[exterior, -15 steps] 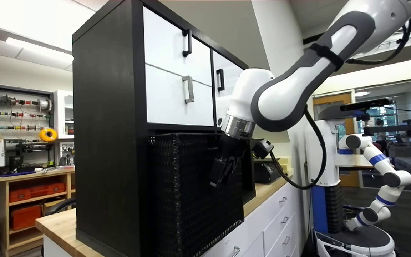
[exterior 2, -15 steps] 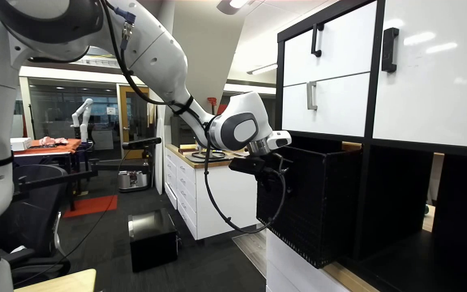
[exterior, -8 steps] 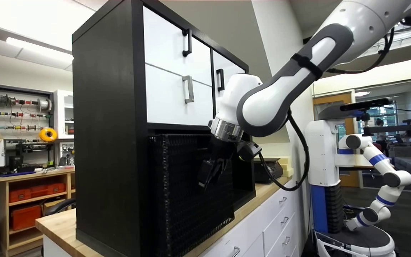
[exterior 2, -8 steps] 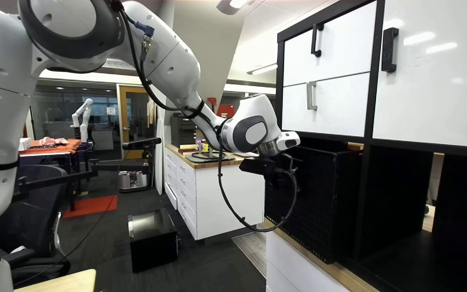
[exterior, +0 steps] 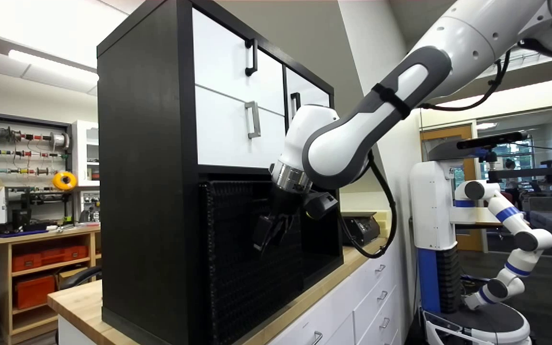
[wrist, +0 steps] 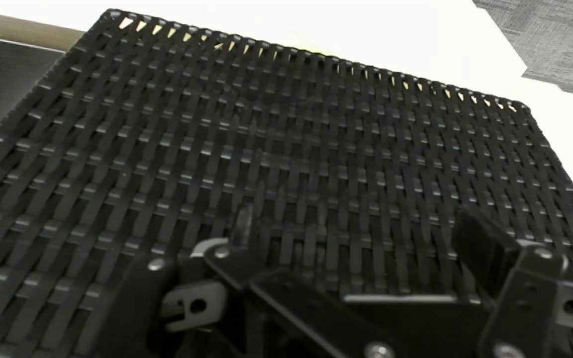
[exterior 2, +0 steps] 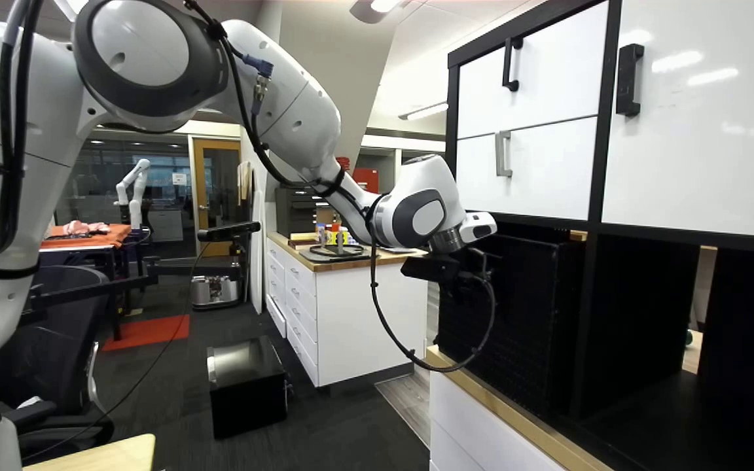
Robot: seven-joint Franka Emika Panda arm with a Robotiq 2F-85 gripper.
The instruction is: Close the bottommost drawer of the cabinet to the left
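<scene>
The bottommost drawer (exterior: 252,287) is in the lower compartment of the cabinet (exterior: 139,167), under the white fronts (exterior: 230,134), and it seems to stand out only slightly from the frame. Black is against black, so in both exterior views the gripper (wrist: 353,214) is difficult to separate from the drawer. In the wrist view its fingers (wrist: 480,243) stand wide apart in front of the woven face (wrist: 316,129); the one at the left of that view is blurred, and whether they touch the face I cannot tell. The near part of this face is cut off by the lower border. In an exterior view a large white front (exterior 2: 704,150) of the cabinet is cut off at the right side. The robot arm (exterior: 338,153) hides part of a black handle (exterior: 296,98), which half a second ago is seen whole. Compared with one second ago, the drawer sits deeper in the cabinet, more of the wooden worktop (exterior: 300,304) shows before it, and the arm and the gripper are farther toward the cabinet.
</scene>
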